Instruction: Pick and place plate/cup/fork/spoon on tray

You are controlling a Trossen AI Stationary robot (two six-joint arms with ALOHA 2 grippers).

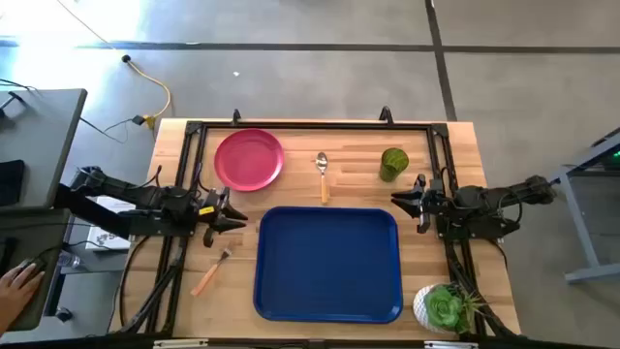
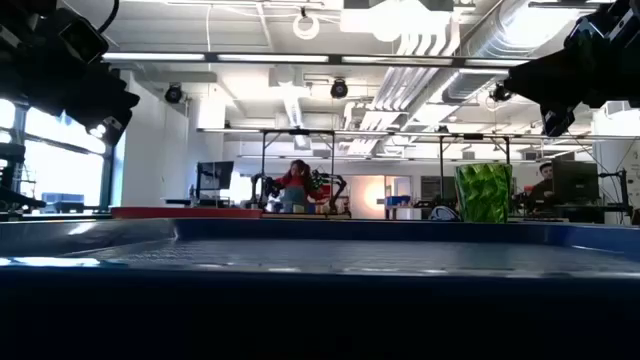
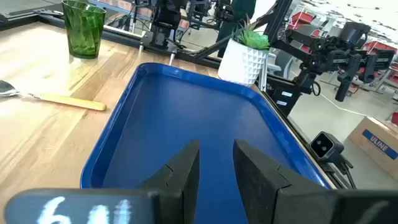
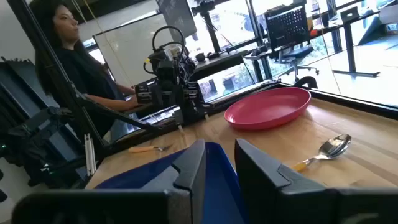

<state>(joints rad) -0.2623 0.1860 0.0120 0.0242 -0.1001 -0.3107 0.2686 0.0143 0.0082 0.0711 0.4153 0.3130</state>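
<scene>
The tray point(image 1: 327, 264) sits at the near centre of the wooden table point(image 1: 455, 155) and holds nothing; all four pieces remain off it. The plate point(image 1: 249, 159) lies flat beyond the tray's left corner. The spoon point(image 1: 323, 174) lies just beyond the tray's far edge, bowl away from the tray, handle toward it. The cup point(image 1: 392, 163) stands upright to the spoon's right, beyond the tray's right corner. The fork point(image 1: 210, 272) lies left of the tray, tines pointing toward it, handle angled away.

The left gripper point(image 1: 232, 215) hangs beside the tray's left edge, between plate and fork, fingers point(image 3: 180, 171) slightly apart and holding nothing. The right gripper point(image 1: 399, 200) hangs off the tray's far right corner, near the cup, fingers point(image 4: 189, 167) likewise slightly parted and empty.

Handling assessment: the plate appears light, rigid plastic, probably slick; lying flat, it offers only its raised rim, so a pinch across the near edge is the likely hold. The cup appears light and stiff with ribbed walls; a grip over one wall at the lip, or across the body, should serve, with some risk of tipping. The fork and spoon are thin and low against the wood; the coloured handles are the thicker part and the better hold, taken across the width near mid-length. The metal ends look smooth and liable to slip.

A potted succulent point(image 1: 443, 308) stands by the tray's near right corner. A person point(image 4: 59, 43) sits beyond the table.
</scene>
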